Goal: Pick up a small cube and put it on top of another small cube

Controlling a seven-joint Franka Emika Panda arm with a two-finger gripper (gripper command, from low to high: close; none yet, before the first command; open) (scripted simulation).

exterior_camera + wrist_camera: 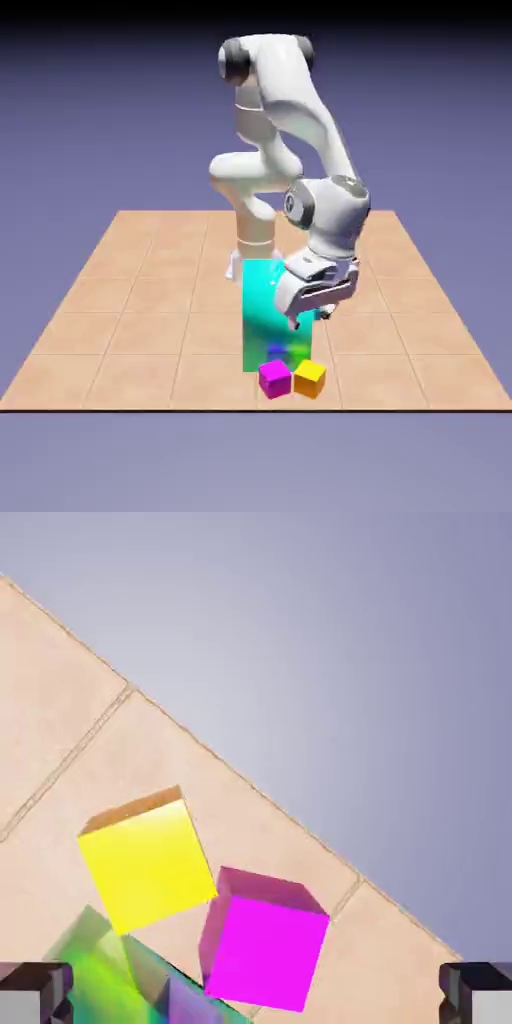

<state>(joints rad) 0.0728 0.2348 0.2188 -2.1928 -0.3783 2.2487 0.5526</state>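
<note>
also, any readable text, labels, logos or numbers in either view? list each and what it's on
None that can be read.
Magenta cube: no text on the faces in view.
Yellow cube: none on the faces in view.
Teal panel: no lettering, only color patches.
Arm: no legible marking; any small print would be too small to read here.

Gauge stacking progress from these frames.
Nothing stacked: the small magenta cube and small yellow-orange cube both sit on the tan tiled table. In hand: nothing; the two-finger pincer is open, no cube between its tips. Left: grasp one, lift, place on the other, release.
</note>
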